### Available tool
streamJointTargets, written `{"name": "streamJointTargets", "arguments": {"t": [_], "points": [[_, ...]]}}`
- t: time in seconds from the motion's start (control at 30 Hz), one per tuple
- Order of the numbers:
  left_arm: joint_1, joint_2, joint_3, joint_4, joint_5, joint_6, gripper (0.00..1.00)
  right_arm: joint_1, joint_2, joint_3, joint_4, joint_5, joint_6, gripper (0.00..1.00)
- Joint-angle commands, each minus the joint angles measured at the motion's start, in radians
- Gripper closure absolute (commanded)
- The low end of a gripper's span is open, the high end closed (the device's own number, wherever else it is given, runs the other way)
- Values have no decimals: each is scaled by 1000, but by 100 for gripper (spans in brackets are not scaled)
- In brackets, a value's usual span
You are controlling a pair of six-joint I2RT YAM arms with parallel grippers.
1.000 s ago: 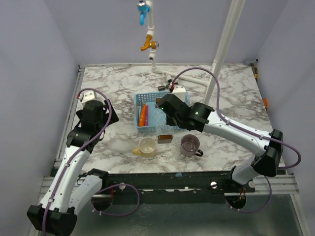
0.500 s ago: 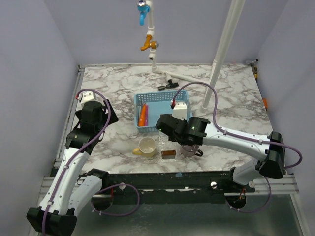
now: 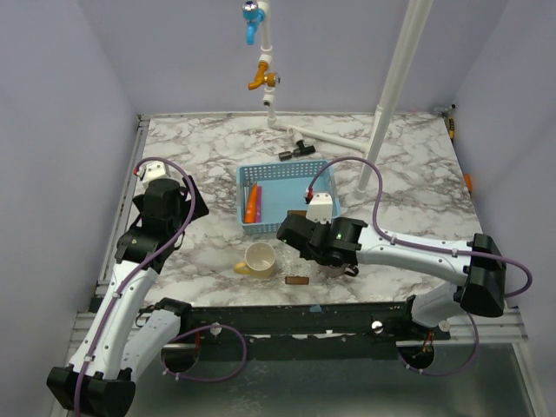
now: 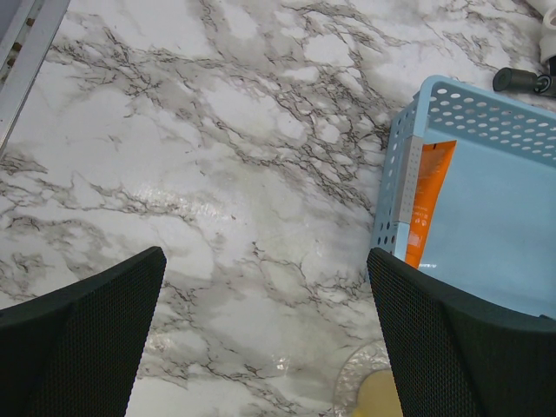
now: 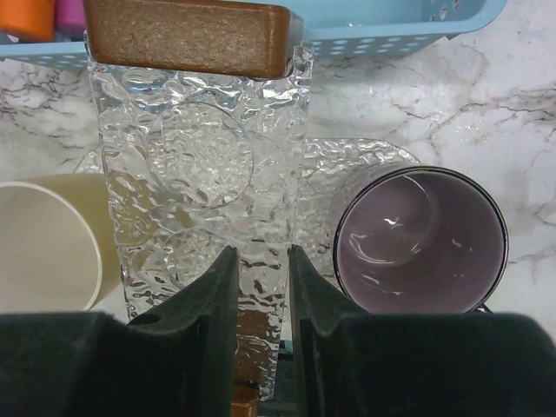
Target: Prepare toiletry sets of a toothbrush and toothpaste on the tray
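Marble table (image 3: pixel 200 148), grey-veined, carries everything. Nearest the arm bases, the right gripper (image 5: pixel 261 256) pinches a clear pebbled holder (image 5: pixel 200 191) with a brown cap, its fingers almost together on the holder's right side. The holder lies between the cream cup (image 5: pixel 43 243) and the purple cup (image 5: pixel 421 239), just beside each. Whether it touches the marble cannot be told.

The step looks like placing this holder in the gap between the cups. To do it well, the arm should move it straight and without swing, since either cup could be knocked. The grip should loosen only once the holder rests flat. Its glassy skin probably slips, so a firm squeeze seems wise.

The left gripper (image 4: pixel 265 256) hovers over bare marble, fingers spread wide and holding nothing.

Beyond the cups stands the blue tray (image 4: pixel 469 100), and the toothpaste (image 4: pixel 426 204) lies inside it along the left wall. The toothbrush cannot be made out for certain.

Farther back, a white pole (image 3: pixel 395 87) and a pipe with a blue tap (image 3: pixel 252 19) and an orange tap (image 3: pixel 259 80) rise before plain lilac walls.
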Motion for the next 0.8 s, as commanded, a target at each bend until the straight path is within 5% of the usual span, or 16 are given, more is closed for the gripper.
{"name": "streamJointTargets", "arguments": {"t": [0.0, 0.77], "points": [[5, -2, 13, 7, -1, 1, 1, 7, -4, -8, 65, 3, 44, 100], [5, 1, 14, 7, 3, 1, 1, 91, -71, -36, -9, -16, 89, 100]]}}
